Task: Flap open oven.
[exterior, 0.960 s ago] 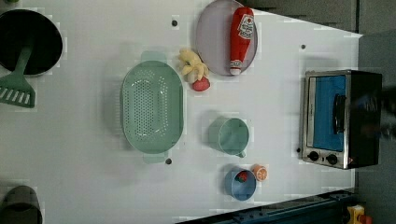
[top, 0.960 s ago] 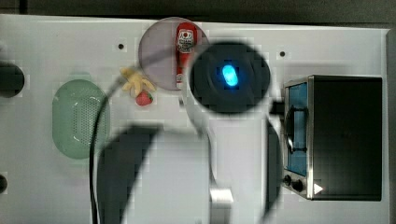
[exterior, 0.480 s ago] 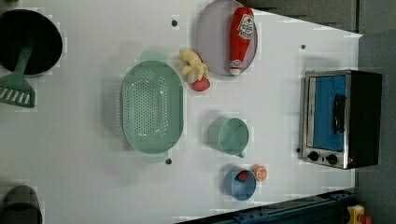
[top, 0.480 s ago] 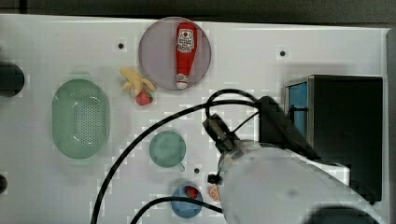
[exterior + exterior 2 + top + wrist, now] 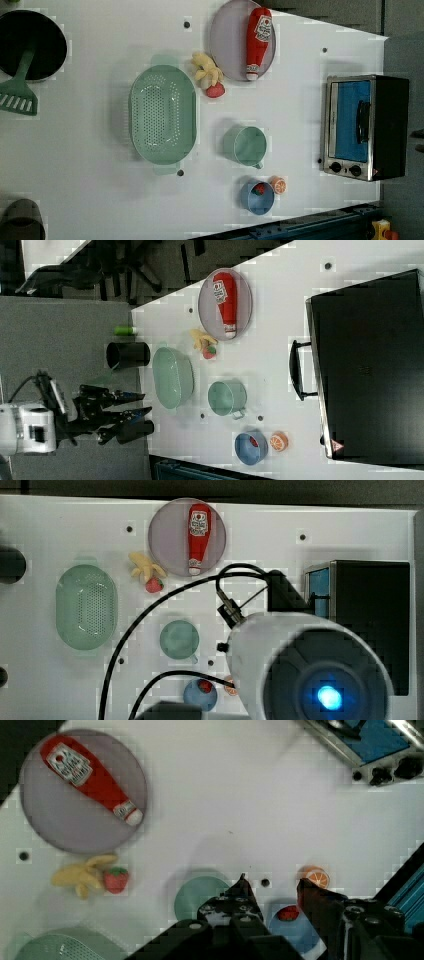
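A boxy toaster oven (image 5: 365,127) is seen standing at the left view's right end of a white bench (image 5: 100,200), its blue-tinted glass door shut flat against the silver front frame and its dark bar handle (image 5: 362,121) untouched. Two black knobs are set at one end of the front, on the side nearest a blue bowl (image 5: 257,197). In the top view the oven's black top (image 5: 372,605) is partly covered by the white body of the robot arm (image 5: 280,645), on which a blue light is lit and from which black cables are looped over the bench.

The pincer (image 5: 272,887) is shown in the wrist view with its two dark fingers (image 5: 242,892) held apart and nothing gripped between them; it hangs above the bench near the blue bowl and an orange half (image 5: 315,876), well apart from the oven's knobs (image 5: 395,770). In the right view the pincer (image 5: 144,404) is pictured off the bench's far end from the oven, fingers likewise spread and empty.

Elsewhere on the bench, a red ketchup bottle (image 5: 259,42) is laid on a grey plate (image 5: 225,45), with a banana (image 5: 206,72) and a strawberry (image 5: 215,90) just beside it. A green colander (image 5: 161,115) and a green cup (image 5: 247,145) are placed between plate and bowl. A black pan (image 5: 30,45) with a green spatula (image 5: 17,95) is set at the left view's left edge.
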Robot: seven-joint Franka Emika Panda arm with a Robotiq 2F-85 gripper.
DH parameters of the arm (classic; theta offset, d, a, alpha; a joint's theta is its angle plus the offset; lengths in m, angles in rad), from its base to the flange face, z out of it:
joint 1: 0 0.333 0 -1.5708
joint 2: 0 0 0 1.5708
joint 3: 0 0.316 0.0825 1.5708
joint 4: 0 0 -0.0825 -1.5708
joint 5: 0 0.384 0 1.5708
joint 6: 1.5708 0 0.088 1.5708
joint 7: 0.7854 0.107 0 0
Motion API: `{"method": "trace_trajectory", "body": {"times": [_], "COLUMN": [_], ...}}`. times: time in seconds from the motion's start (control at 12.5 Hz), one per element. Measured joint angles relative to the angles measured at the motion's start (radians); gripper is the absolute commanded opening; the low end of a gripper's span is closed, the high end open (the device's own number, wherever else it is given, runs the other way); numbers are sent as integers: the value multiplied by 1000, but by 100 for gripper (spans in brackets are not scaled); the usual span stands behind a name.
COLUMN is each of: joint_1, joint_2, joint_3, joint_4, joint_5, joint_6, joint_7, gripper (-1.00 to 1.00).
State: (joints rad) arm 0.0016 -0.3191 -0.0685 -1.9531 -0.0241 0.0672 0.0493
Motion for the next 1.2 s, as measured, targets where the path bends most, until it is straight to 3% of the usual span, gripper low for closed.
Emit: {"method": "trace_trajectory", "body": {"times": [0.08, 0.48, 0.56, 0.88, 1.2], "joint_1": [0, 1, -2, -12, -20], "joint_2": [1, 3, 3, -4, 22], "joint_3": [5, -54, -68, -117, -240], "joint_4": [-16, -86, -100, -189, -256], "joint_5": [7, 16, -2, -220, -239], "joint_6": [-3, -6, -5, 124, 339], "joint_7": [0, -139, -206, -531, -813], "gripper": [-65, -65, -65, -65, -65]}}
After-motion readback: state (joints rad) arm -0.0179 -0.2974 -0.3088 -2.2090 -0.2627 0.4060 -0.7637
